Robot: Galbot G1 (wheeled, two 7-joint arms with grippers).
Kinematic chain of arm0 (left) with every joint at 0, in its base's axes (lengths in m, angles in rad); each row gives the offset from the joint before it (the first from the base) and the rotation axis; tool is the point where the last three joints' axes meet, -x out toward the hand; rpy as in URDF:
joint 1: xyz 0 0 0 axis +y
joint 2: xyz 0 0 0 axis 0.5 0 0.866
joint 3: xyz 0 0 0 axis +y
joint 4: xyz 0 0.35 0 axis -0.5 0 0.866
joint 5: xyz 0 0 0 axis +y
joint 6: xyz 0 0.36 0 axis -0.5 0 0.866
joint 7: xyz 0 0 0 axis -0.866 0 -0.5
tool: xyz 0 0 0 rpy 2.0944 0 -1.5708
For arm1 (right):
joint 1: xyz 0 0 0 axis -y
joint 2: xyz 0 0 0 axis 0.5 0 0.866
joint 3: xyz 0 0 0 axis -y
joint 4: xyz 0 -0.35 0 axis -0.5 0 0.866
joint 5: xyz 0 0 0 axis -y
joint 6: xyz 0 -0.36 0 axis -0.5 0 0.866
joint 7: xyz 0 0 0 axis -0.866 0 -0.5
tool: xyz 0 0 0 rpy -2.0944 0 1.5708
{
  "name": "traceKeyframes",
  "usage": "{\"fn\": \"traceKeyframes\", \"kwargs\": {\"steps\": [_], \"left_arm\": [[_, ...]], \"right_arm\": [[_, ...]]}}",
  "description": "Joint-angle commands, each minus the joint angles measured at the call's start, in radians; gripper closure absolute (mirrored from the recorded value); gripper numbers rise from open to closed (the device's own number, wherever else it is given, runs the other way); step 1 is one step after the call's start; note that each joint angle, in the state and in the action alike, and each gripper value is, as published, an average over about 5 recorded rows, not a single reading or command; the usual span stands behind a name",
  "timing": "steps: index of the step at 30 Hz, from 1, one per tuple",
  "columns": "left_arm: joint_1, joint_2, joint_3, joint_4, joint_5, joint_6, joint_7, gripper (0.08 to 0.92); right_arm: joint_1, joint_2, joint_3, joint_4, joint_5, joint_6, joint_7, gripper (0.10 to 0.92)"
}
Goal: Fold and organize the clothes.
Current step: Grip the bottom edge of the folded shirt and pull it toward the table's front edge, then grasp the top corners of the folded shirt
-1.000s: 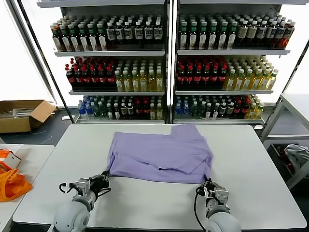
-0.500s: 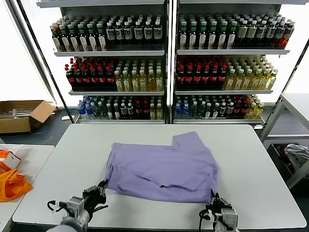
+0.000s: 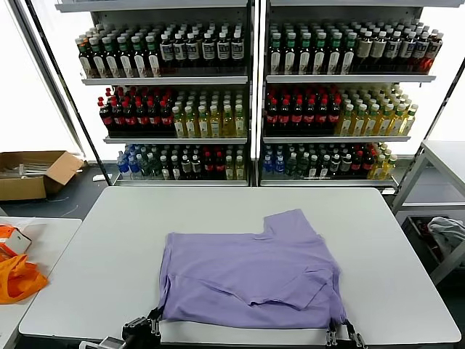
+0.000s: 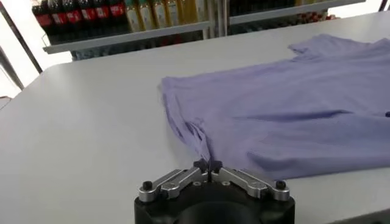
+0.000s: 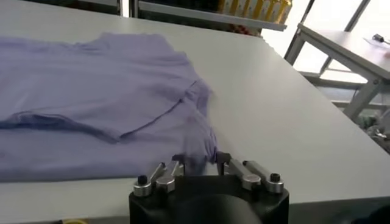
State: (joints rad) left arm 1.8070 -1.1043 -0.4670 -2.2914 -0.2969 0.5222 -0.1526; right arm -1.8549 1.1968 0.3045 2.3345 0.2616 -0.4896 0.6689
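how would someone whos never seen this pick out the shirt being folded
Start at the white table in front of the drink shelves. The lavender T-shirt lies folded along its near edge. It is the only cloth on that table; the orange fabric sits on a separate table to the left.

Lavender T-shirt point(image 3: 251, 273), plain, no print on the upturned side. Pale grey-white table point(image 3: 94, 254) under it. Black gripper bodies with silver finger links: left gripper point(image 4: 209, 171), right gripper point(image 5: 200, 165). Bright orange fabric point(image 3: 18, 280) at the side. Brown cardboard box point(image 3: 33, 171). Shelves point(image 3: 251, 78) of bottles: dark cola, red caps, yellow, green, blue.
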Motion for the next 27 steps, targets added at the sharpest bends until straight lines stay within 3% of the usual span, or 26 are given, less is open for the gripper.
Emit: {"fn": "traceKeyframes", "kwargs": {"steps": [1,6,11,17,24,27], "left_arm": [[0.029,-0.077,0.003,-0.077,0.045,-0.015,0.002,0.876],[-0.056,-0.115,0.008,-0.08,0.045,-0.015,0.008,0.731],[-0.165,-0.096,-0.03,-0.066,0.021,-0.019,0.035,0.593],[-0.32,-0.057,-0.041,0.035,-0.032,-0.023,0.092,0.42],[-0.564,-0.016,0.005,0.264,-0.094,0.014,0.149,0.222],[-0.657,0.02,0.033,0.363,-0.146,0.047,0.169,0.184]], "right_arm": [[0.004,0.013,0.002,0.003,-0.041,0.03,-0.014,0.452],[0.142,0.074,0.002,-0.032,-0.082,0.002,-0.065,0.305],[0.271,0.094,0.012,-0.027,-0.078,-0.064,-0.133,0.211],[0.518,0.09,0.035,-0.132,-0.041,-0.088,-0.21,0.203],[0.776,0.009,0.012,-0.353,0.082,-0.09,-0.297,0.203],[0.884,-0.024,-0.019,-0.458,0.117,-0.091,-0.314,0.203]]}}
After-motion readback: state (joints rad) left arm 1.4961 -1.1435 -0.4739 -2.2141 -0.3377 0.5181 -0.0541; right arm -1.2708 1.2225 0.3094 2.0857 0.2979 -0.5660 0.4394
